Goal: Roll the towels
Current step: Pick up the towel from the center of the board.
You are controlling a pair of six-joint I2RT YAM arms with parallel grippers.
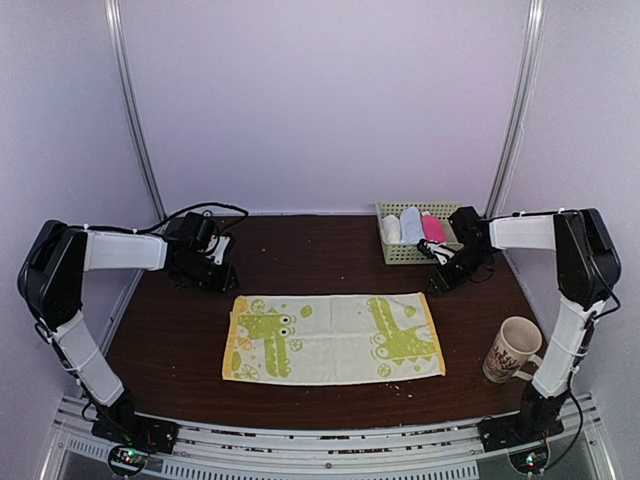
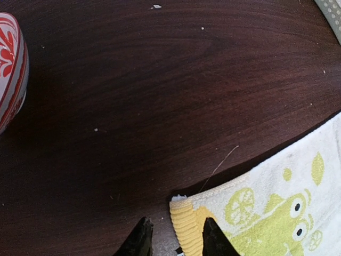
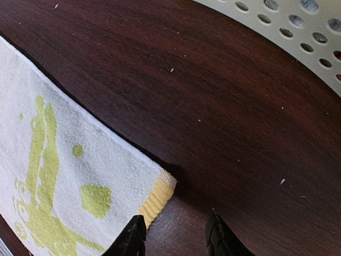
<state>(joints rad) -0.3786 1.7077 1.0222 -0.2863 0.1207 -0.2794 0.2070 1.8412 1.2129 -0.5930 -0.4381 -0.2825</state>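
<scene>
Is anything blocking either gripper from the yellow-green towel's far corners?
Nothing visible. The left gripper and right gripper sit at the far corners of the towel, over the table; basket and mug stand aside.

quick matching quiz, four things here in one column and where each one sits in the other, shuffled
1 patterned towel
2 basket
3 mug
4 pink towel

A tucked inside the basket
B near right corner of the table
C spread flat mid-table
D far right of the table

Pairs: 1-C, 2-D, 3-B, 4-A
</scene>
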